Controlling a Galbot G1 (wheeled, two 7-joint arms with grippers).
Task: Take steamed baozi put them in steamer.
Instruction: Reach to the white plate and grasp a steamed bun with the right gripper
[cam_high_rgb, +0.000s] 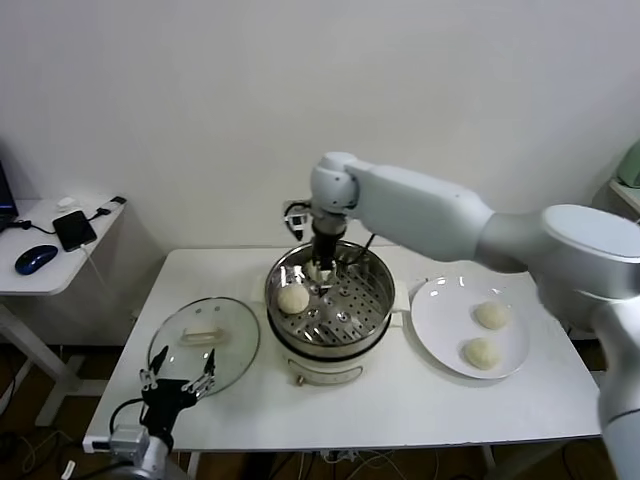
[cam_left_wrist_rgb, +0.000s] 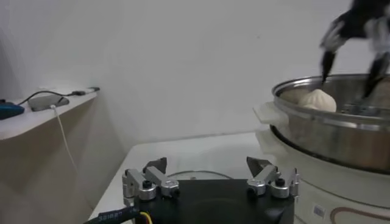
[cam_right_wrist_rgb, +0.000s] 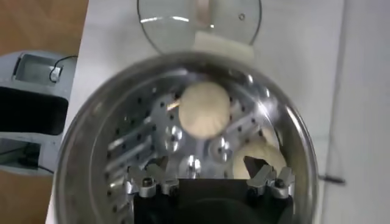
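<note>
Nearest the robot, the left claw (cam_high_rgb: 178, 383) hangs at the counter's (cam_high_rgb: 400, 400) front edge, ahead of and to the left of the steamer (cam_high_rgb: 330, 300), its fingers spread wide and holding nothing. Just beyond it a glass lid (cam_high_rgb: 204, 345) lies flat on the counter, close beside the steamer's left side.

The steamer stands near the middle of the counter, a shiny steel pot on a cream base with a holed tray inside. One baozi (cam_high_rgb: 293, 297) sits on the tray toward the steamer's left. From the right wrist view a second baozi (cam_right_wrist_rgb: 259, 159) lies on the tray next to the first, directly under the right claw (cam_right_wrist_rgb: 209, 180). That claw reaches down into the far part of the pot with its fingers apart, gripping nothing, the bun free below them.

To the right of the steamer, a white plate (cam_high_rgb: 435, 315) holds two more baozi (cam_high_rgb: 492, 315), one behind the other (cam_high_rgb: 481, 353), apart from each other.
</note>
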